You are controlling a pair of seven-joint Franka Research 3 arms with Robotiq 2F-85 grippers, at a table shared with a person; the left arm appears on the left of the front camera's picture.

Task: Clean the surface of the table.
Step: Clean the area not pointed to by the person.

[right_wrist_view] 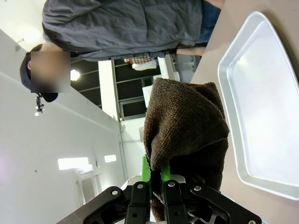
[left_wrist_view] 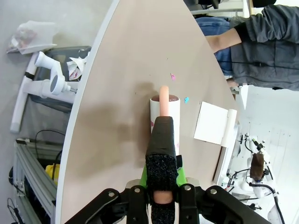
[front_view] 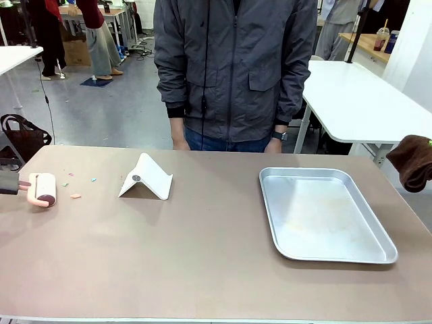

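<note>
- Holding the roller point(front_view: 44, 189) by its handle, left jaws pinched tight, at the table's point(front_view: 202, 263) left edge.
- The scraps point(front_view: 75, 196) lie just right of it in the frame, so left arm's nearer.
- Far right, right jaws pinch a brown cloth point(front_view: 413, 160).

i count one surface point(front_view: 202, 263), one lint roller point(front_view: 42, 189), one white folded stand point(front_view: 146, 177), one silver tray point(front_view: 329, 171), one brown cloth point(front_view: 413, 160) and four tiny coloured scraps point(front_view: 75, 196) (small, so that tally is rough). two claws of mine: left claw point(left_wrist_view: 162, 179), right claw point(right_wrist_view: 156, 179). one person point(front_view: 236, 67).
</note>
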